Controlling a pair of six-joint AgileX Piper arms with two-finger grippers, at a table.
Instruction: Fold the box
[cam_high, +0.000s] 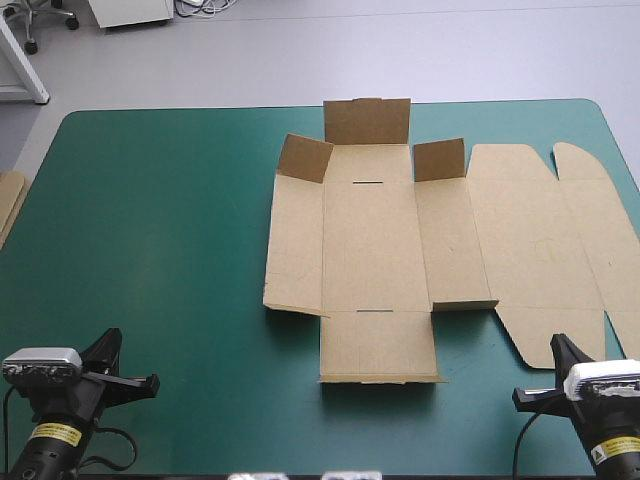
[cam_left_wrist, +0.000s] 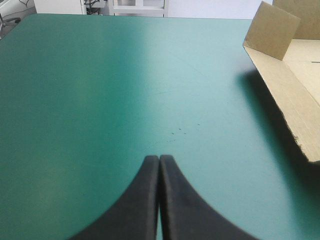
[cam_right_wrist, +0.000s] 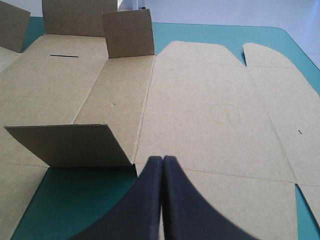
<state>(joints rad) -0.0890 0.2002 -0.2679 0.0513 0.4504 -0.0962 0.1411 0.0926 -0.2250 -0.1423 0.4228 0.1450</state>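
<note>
While the box lies mostly flat, the left gripper sits apart from it, the right gripper at its near edge, both with jaws together.

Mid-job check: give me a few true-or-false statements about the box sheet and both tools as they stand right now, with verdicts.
1. The flat-cut brown cardboard box lies spread on the teal-green table cover. True.
2. The left tool is open. False: its black fingers meet in a pointed arch, shut on nothing.
3. The flaps at the box's far end stand raised. True.
4. The right tool clamps a flap. False: it is shut and empty, at the box's near right edge.
5. The left tool rests on the box. False: the box lies off to its side, with only cover ahead of it.
</note>
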